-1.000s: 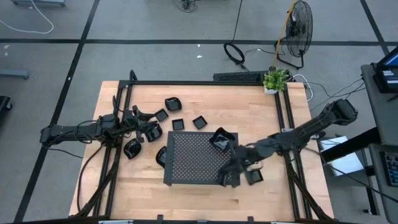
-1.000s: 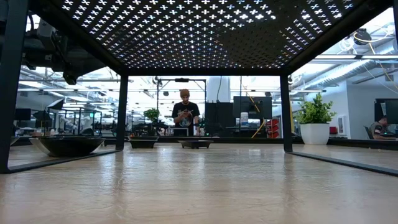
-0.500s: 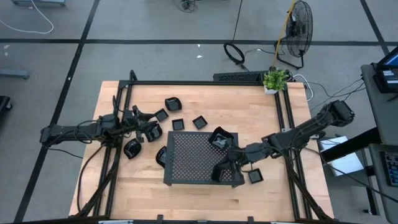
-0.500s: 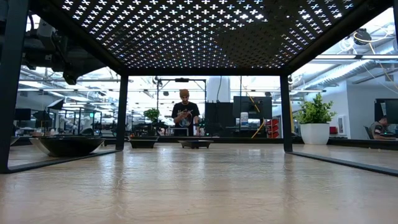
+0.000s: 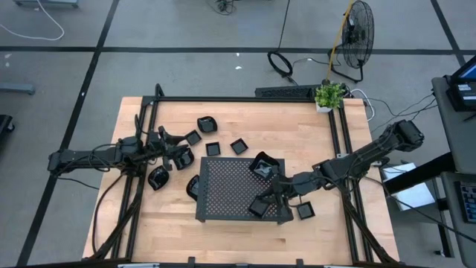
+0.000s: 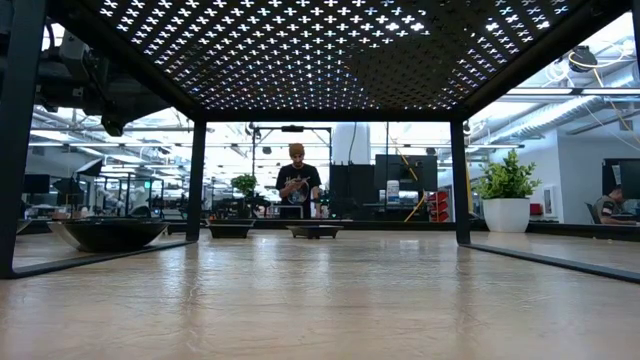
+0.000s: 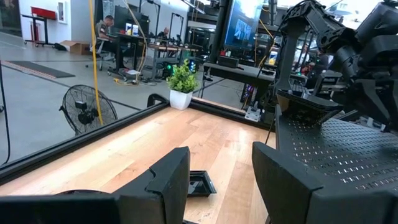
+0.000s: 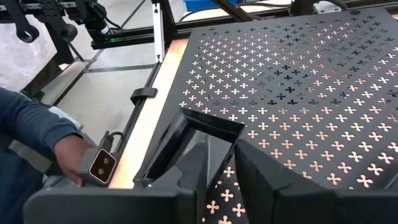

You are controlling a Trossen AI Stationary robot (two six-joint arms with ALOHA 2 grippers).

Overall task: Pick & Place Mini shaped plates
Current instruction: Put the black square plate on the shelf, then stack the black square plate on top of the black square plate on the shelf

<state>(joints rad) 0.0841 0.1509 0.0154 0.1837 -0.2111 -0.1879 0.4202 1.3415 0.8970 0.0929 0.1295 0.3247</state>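
We see our right end effector (image 8: pixel 214 186) straddling a square mini plate (image 8: pixel 199 140) on the perforated tray (image 8: pixel 311 81).

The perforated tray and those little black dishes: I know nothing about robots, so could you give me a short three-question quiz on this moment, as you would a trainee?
1. True or false: the right gripper is above the perforated tray.
2. The left gripper is: A open and empty; B shut on a plate; C out of sight.
3. How many mini plates sit on the tray?

Key: 1 true. 2 A. 3 two: a square plate at the right gripper and another plate at the tray's far right corner.
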